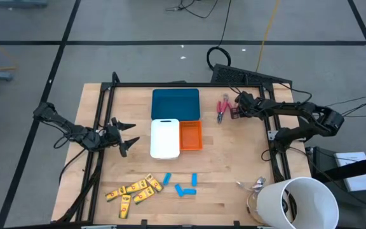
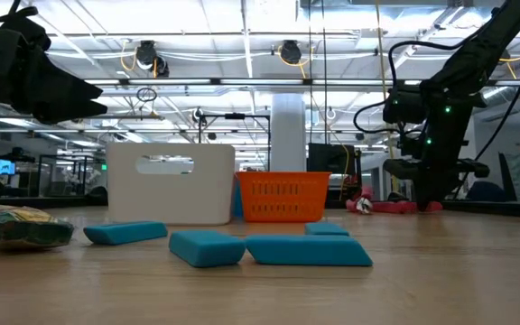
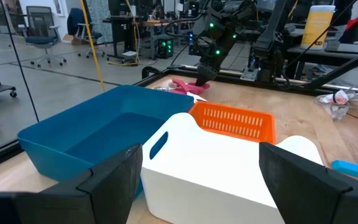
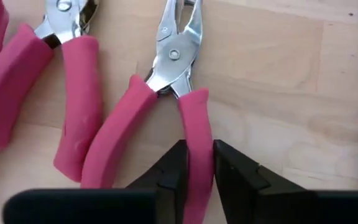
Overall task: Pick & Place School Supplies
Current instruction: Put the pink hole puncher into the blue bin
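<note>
Three small pink-handled pliers with shiny metal jaws (image 4: 173, 56) lie side by side on the light wooden table (image 1: 234, 172), near its far right part, just beside the right side of the long teal plastic tray (image 1: 176, 104). The right gripper (image 4: 196, 177) is down on them, and its two dark fingers are closed on one pink handle of the nearest pair, which lies flat on the wood; the other two pairs are just beside it and are not touched. The left gripper (image 1: 127, 135) hangs over the left part of the table with its fingers spread wide and nothing between them, pointing toward the white plastic tray (image 1: 164, 138). Next to this white tray, on its right, sits the small orange slotted tray (image 1: 191, 135). Near the front edge of the table the small yellow oblong pieces with dark marks (image 1: 135, 188) lie in a loose group, and just beside them, to the right, are the small blue oblong pieces (image 1: 184, 186). A big white cup (image 1: 295, 202) shows at the front right corner.
</note>
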